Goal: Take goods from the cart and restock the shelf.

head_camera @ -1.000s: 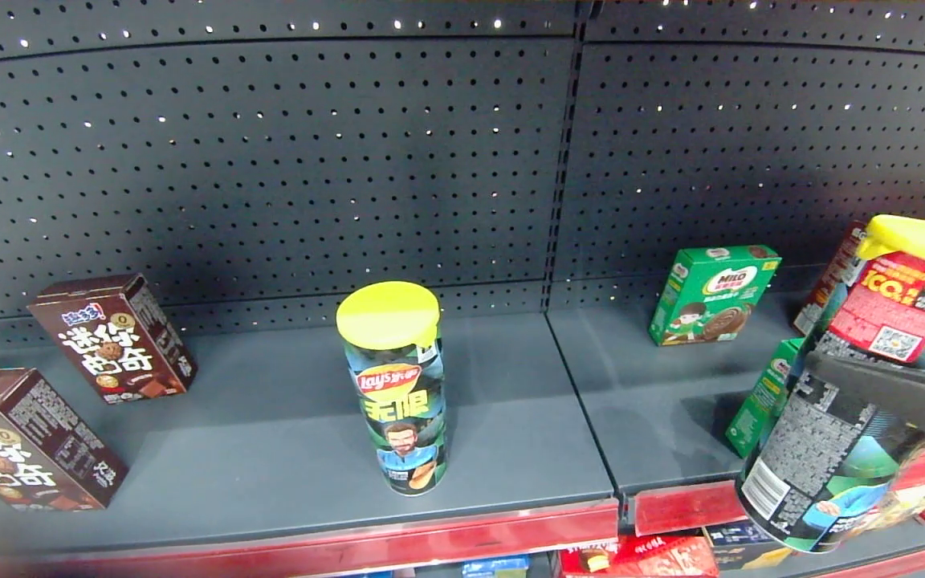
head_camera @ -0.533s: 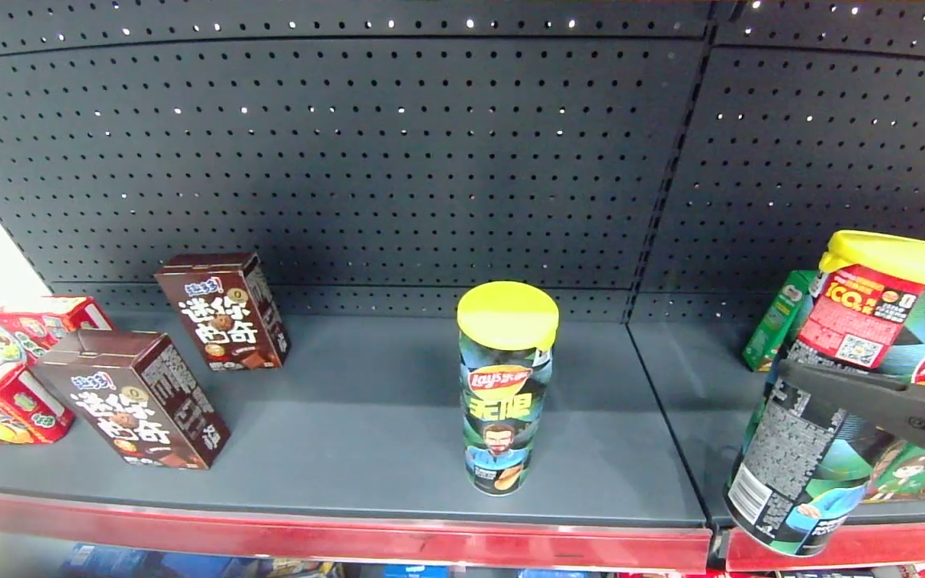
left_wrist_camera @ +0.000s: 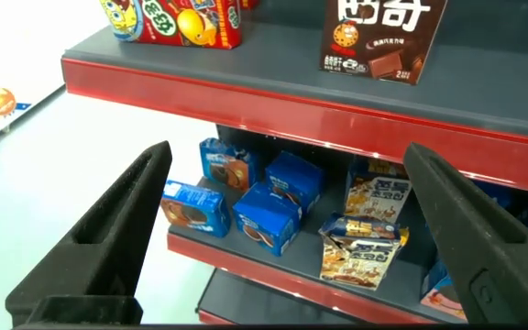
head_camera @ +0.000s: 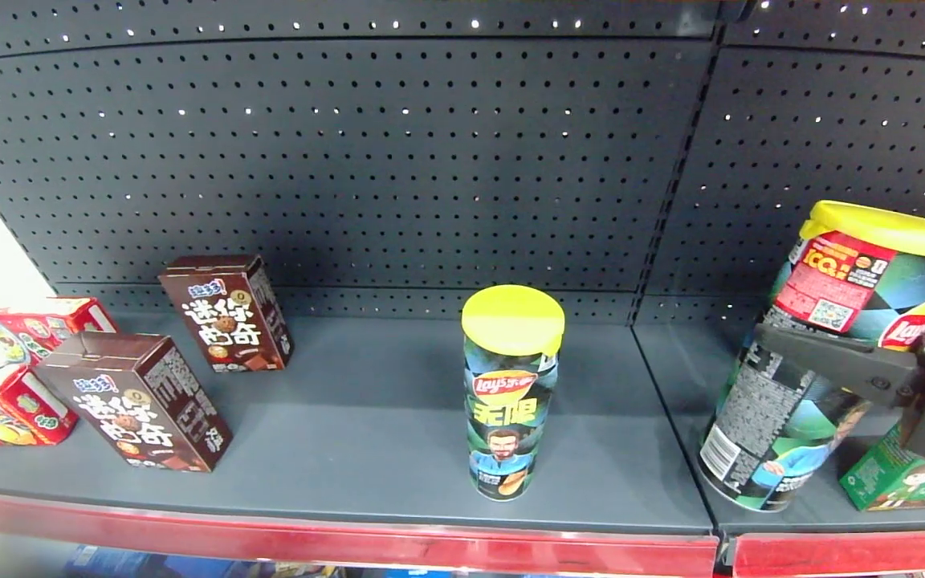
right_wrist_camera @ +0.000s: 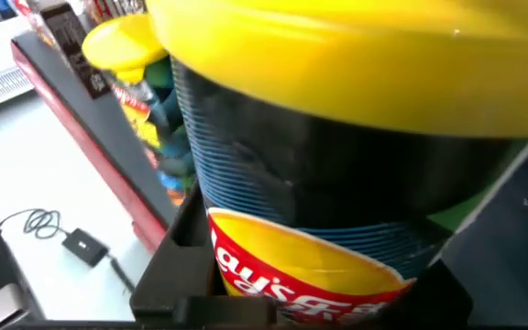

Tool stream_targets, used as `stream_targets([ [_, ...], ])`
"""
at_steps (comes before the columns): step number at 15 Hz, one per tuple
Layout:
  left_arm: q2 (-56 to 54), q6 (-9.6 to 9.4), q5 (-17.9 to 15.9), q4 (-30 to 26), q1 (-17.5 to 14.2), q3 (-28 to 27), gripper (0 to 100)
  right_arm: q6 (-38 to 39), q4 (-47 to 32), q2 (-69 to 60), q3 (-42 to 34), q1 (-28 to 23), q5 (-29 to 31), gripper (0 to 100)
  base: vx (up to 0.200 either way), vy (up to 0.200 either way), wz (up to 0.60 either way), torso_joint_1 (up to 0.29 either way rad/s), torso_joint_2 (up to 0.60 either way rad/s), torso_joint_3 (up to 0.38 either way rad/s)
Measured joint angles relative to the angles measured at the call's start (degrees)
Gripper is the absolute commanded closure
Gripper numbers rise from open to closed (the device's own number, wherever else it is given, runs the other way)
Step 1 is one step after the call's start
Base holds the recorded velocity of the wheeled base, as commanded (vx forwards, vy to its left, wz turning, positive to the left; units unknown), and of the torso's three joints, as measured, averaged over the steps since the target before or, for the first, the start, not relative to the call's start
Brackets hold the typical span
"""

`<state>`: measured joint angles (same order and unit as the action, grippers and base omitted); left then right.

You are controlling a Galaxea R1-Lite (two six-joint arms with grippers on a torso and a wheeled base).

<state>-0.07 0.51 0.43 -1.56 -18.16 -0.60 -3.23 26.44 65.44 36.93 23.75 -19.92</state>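
1. Shelf (head_camera: 366,433): dark deck with a red front lip. It bears the standing can (head_camera: 512,393), the reference for every place below.
2. Held can (head_camera: 759,425): right of the standing can, over the neighbouring bay. Its long axis is near upright but leaning, with the yellow lid up and tipped rightward and the base low toward the deck. Whether the base touches cannot be told. It is likely gripped at mid-body so the base is free to land flat.
3. Right gripper (head_camera: 848,365): clamped across the held can's middle.
4. Standing can: upright, lid up, label facing front, near the lip.
5. Left gripper (left_wrist_camera: 287,156): below and left of the standing can, facing the lower tier. Its fingers are wide apart and hold nothing.
6. Brown boxes (head_camera: 226,313), (head_camera: 137,401): left of the standing can, one rearward and one forward.
7. Green box (head_camera: 904,478): right of the standing can, beyond the held can.
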Motion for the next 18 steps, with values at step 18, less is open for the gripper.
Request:
stream_targets([
  [18, 0.0, 0.00, 0.0, 0.0, 0.0, 0.0, 0, -0.8, 23.5, 31.6, 13.7, 4.6, 15.5, 100, 0.000, 0.000, 0.00, 0.000, 0.00, 0.000],
])
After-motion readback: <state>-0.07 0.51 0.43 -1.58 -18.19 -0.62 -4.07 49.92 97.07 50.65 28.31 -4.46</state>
